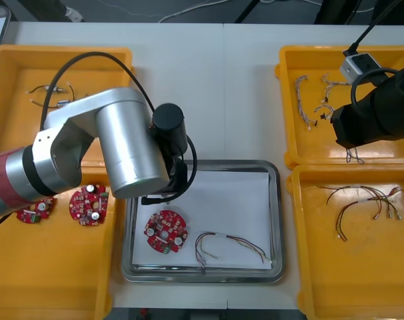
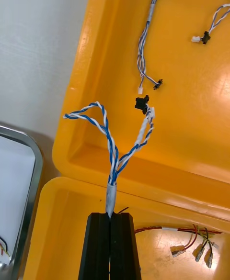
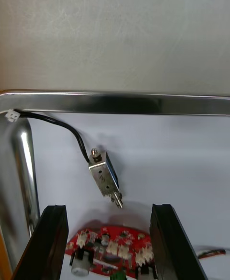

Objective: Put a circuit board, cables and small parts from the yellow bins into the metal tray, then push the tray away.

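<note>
Between the black fingers of the right gripper a twisted blue and white cable is sticking out. A pale sleeve is wrapping it just past the fingertips, and beyond that it is splitting into a loop and a branch ending by a black plug. This claw is pinching the sleeved end, its fingers almost together, and is hovering over the edge where the far right bin and the near right bin are meeting.

Four yellow bins are standing on the table, two on each side. Three round red circuit boards are showing: one is lying in the metal tray, and two are sitting in the near left bin. One red and yellow cable is lying in the tray beside the board.

Over the tray's left part the left gripper is hanging with its fingers spread wide and gripping nothing. One small metal part with a black cable is lying on the white inside just beyond its fingertips.
</note>
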{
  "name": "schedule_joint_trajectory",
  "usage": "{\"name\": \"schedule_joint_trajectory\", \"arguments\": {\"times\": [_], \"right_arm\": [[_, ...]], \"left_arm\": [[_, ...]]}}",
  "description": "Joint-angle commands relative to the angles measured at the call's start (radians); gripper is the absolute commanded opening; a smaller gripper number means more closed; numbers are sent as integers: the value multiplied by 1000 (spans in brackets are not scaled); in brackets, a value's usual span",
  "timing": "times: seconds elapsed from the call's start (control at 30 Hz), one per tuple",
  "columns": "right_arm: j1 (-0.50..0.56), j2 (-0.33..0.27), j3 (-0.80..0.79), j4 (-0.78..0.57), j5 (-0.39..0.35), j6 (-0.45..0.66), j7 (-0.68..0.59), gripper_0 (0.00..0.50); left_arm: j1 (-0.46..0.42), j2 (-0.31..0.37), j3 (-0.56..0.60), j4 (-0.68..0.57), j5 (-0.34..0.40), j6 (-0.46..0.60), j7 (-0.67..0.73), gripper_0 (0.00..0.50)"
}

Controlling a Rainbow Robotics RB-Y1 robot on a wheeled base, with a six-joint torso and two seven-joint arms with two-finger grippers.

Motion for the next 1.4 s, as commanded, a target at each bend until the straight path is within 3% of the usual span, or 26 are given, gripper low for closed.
{"name": "schedule_joint_trajectory", "arguments": {"times": [0.03,0.27,0.57,1.2,1.4], "right_arm": [[4,11,11,-56,-43,4,-8,0],[9,11,12,-106,-126,4,-2,0],[9,11,54,-197,-181,4,22,0],[4,11,310,-329,-162,-22,136,0],[-19,16,385,-300,-155,-69,271,0]], "left_arm": [[-43,10,127,-82,79,81,-90,500],[-44,53,301,-106,189,175,-202,500],[-41,111,463,-67,220,265,-375,500],[-23,153,680,274,160,152,-782,500],[3,174,752,326,119,97,-905,500]]}}
